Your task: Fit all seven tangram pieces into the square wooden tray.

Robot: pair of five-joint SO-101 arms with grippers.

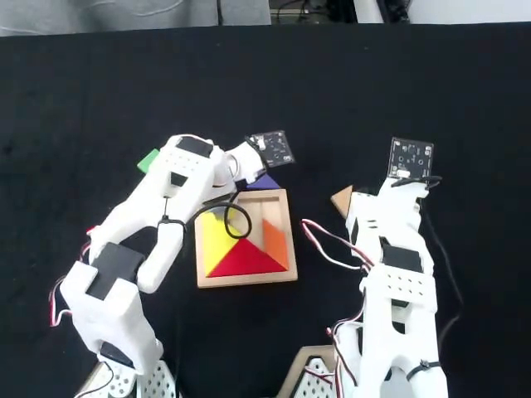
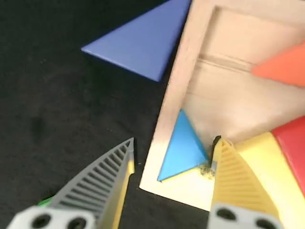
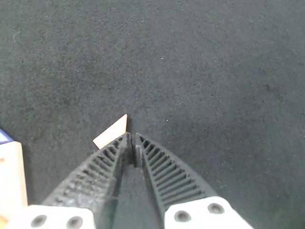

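Left claw gaping wide, straddling tray corner. Blue triangle lying half on rim there; a nudge risks jamming it or sliding it out. Right claw sitting closed, tan piece just beside tip. Purple triangle lying beyond tray.

The left arm slants from lower left toward frame centre, left gripper jaws spread. The right arm rises at right, right gripper jaws closed.

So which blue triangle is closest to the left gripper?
The small light-blue triangle, at the corner of the tray, between the fingers of the left gripper; the larger dark-blue triangle lies outside it.
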